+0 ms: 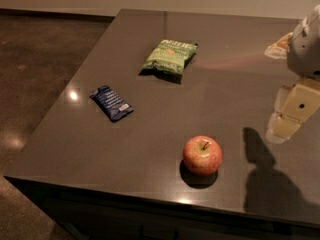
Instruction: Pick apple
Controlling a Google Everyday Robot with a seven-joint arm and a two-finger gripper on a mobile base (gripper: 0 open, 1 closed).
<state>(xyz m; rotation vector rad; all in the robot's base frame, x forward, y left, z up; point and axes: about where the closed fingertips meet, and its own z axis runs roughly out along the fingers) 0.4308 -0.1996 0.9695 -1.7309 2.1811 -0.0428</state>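
**Q:** Where is the apple point(202, 155) right now?

**A:** It sits upright on the dark tabletop point(150, 149), stem up, near the front edge and a little right of the middle. Nothing touches it. A green snack bag point(169, 55) lies well behind it, and a blue wrapped bar point(111, 102) lies off to its left, both well apart from it.

**Q:** And your tool?

**A:** My tool point(282, 126) hangs at the right edge of the view, above the tabletop and to the right of the apple, with a clear gap between them. Its shadow point(257, 151) falls on the surface just beside the fruit. It is fully open. It has no hold of the apple.

**Q:** So how far along are you?

**A:** Early, by my reckoning (nothing of the pick itself is done). The tool is near, but the apple rests on the tabletop, ungrasped. I judge that the reach across and down, the closing around the fruit, and the lift are all left to do.
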